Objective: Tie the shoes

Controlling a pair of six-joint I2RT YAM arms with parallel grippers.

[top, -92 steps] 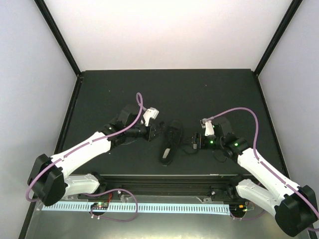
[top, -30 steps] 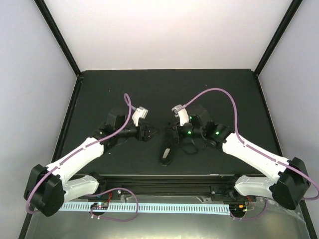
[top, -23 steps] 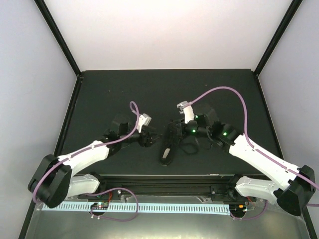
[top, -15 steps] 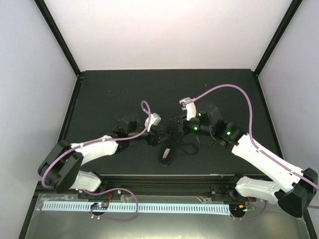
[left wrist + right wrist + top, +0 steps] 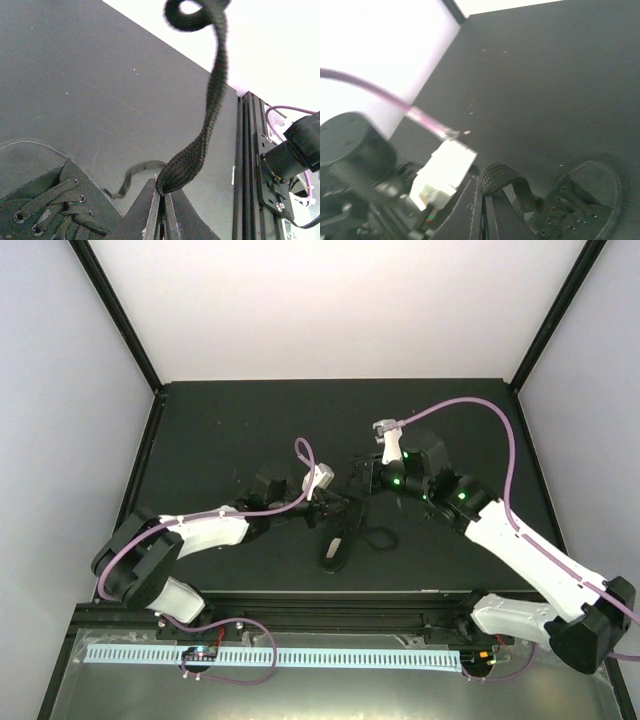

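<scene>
The small black shoe (image 5: 335, 548) lies on the dark table in the top view, toe toward the far edge, and its laced front shows low in the left wrist view (image 5: 45, 212). My left gripper (image 5: 340, 506) is at the shoe's top, shut (image 5: 163, 192) on a thick black lace (image 5: 212, 100) that rises to a curl. My right gripper (image 5: 358, 480) hovers just behind the shoe, shut (image 5: 482, 189) on a bent loop of lace (image 5: 502, 177). The shoe's toe shows beside it. The two grippers are close together.
A slack lace loop (image 5: 378, 538) lies on the table right of the shoe. A black rail (image 5: 330, 600) runs along the near edge and shows in the left wrist view (image 5: 250, 165). White walls enclose the table. The left arm's white camera block (image 5: 445, 170) is right by my right fingers.
My left arm swung right to the shoe and its jaws shut on a lace. My right gripper, still shut on its lace loop, drew back and slightly right.
</scene>
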